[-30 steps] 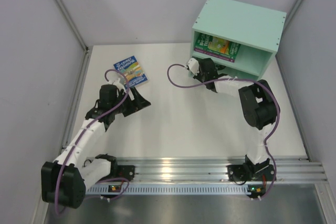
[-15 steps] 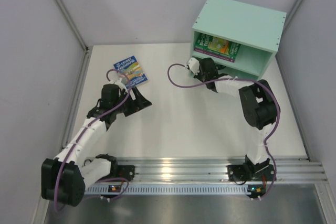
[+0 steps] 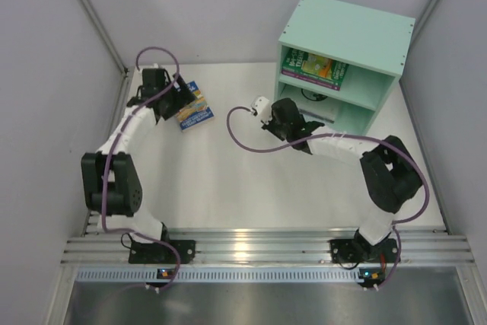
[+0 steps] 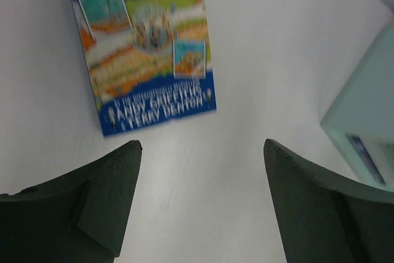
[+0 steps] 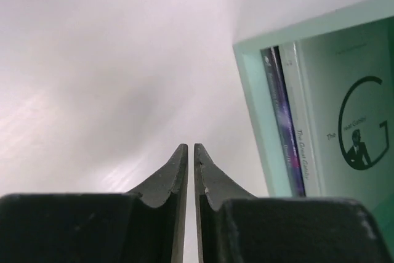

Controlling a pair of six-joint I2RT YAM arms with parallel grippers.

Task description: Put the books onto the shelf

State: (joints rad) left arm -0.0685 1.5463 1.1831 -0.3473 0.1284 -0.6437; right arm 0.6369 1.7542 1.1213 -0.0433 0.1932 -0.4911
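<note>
A blue book with a yellow picture (image 3: 199,106) (image 4: 144,47) lies flat on the table at the far left. My left gripper (image 3: 173,97) (image 4: 202,146) hangs over it, open and empty; in the left wrist view the fingertips stop just short of the book's lower edge. The mint-green shelf (image 3: 346,32) (image 5: 252,100) stands at the far right. A green and purple book (image 3: 316,68) is in its upper compartment. A dark blue-purple book (image 5: 282,121) and a pale green one (image 5: 345,121) are in the lower one. My right gripper (image 3: 280,109) (image 5: 189,147) is shut and empty, just left of the shelf.
Grey walls close in the table on the left, back and right. A metal rail (image 3: 251,245) with both arm bases runs along the near edge. A purple cable (image 3: 243,138) loops off the right wrist over the table. The shelf's corner (image 4: 369,121) shows at the right of the left wrist view.
My left arm has swung from the table's middle left up to the blue book. My right gripper has drawn back left, out of the shelf's lower compartment.
</note>
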